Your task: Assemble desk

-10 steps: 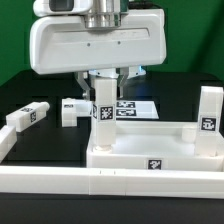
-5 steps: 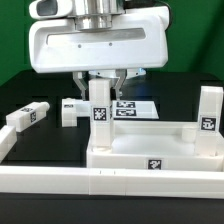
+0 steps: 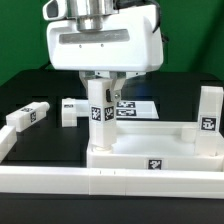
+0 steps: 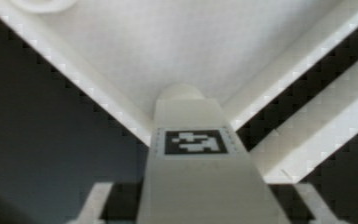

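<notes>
The desk's white panel (image 3: 150, 160) lies at the front with its raised rim up. One square leg (image 3: 97, 118) stands upright in its corner socket at the exterior view's left, tag facing the camera. My gripper (image 3: 100, 98) comes down from above and is shut on this leg's upper part. The wrist view looks down the same leg (image 4: 201, 165) onto the panel's floor (image 4: 176, 50), with a finger (image 4: 98, 205) against the leg's side. A second leg (image 3: 209, 120) stands in the panel's corner at the exterior view's right.
Two loose legs (image 3: 28, 117) (image 3: 70, 110) lie on the black surface at the exterior view's left. The marker board (image 3: 133, 108) lies flat behind the held leg. A long white rail (image 3: 110, 183) runs along the front, close to the panel.
The gripper's body has turned about its upright axis and now looks narrower, shifted toward the exterior view's right. The held leg stays in its corner socket, turned with it.
</notes>
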Robot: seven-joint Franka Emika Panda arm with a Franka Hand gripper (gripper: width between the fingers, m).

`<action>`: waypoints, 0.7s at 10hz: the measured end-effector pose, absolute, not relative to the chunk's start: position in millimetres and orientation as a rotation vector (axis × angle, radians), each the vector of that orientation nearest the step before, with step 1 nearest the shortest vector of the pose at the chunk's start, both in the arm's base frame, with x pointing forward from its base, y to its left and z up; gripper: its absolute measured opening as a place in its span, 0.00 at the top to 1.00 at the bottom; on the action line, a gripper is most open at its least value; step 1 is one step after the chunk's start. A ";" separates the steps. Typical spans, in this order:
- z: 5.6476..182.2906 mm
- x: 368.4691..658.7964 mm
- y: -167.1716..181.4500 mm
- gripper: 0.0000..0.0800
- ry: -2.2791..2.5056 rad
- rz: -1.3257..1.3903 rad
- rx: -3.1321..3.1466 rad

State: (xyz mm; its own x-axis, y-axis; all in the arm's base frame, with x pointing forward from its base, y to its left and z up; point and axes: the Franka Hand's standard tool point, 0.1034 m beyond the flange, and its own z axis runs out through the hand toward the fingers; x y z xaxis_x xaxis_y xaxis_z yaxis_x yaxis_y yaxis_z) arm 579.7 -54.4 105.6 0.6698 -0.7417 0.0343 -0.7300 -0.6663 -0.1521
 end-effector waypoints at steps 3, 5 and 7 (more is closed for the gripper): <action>105.1 579.7 -54.4 0.64 1.397 -0.132 -2.651; 105.1 579.9 -53.1 0.54 1.478 -0.125 -2.603; 104.9 579.6 -57.5 0.31 1.341 -0.140 -2.682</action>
